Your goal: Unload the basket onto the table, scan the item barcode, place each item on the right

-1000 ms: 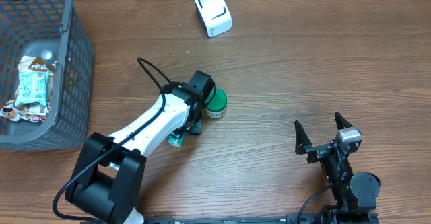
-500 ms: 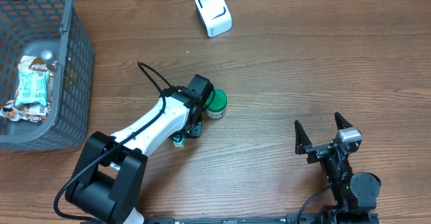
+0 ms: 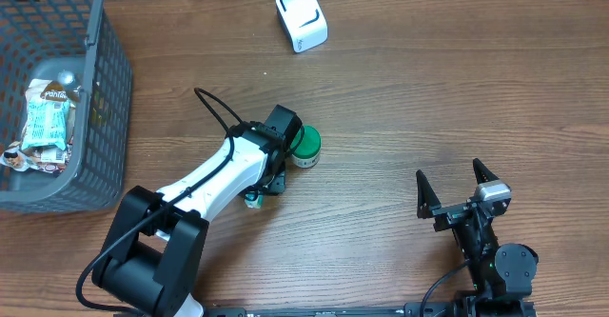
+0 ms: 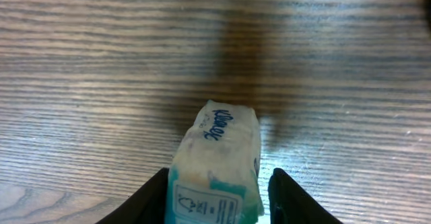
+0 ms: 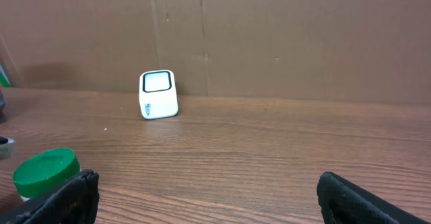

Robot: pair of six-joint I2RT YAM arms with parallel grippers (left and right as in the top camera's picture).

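L gripper (image 4: 217, 190) is closed part-way onto the tissue pack (image 4: 219, 150). Wrist view shows a finger against each long side, w/ the pack sticking out fwd between them and its printed end nearest the cam. Looks like a real pinch, tho can't tell if the pack is off the table (image 3: 428, 79) or resting on it.

So the pick-up is about done, and the job is early on by my reckoning. Left to do: lift, carry to the scanner (image 3: 302, 17), which sits well apart from the L gripper, beyond it toward the far edge, then turn the barcode to its window. Barcode not legible here.

Green-lidded jar (image 3: 305, 144) sits just beside the L wrist and could get knocked on the lift. Basket (image 3: 109, 79) w/ other goods is well off to the gripper's left. R gripper (image 3: 448, 172) hangs fully open, holding nothing, far from pack and scanner.
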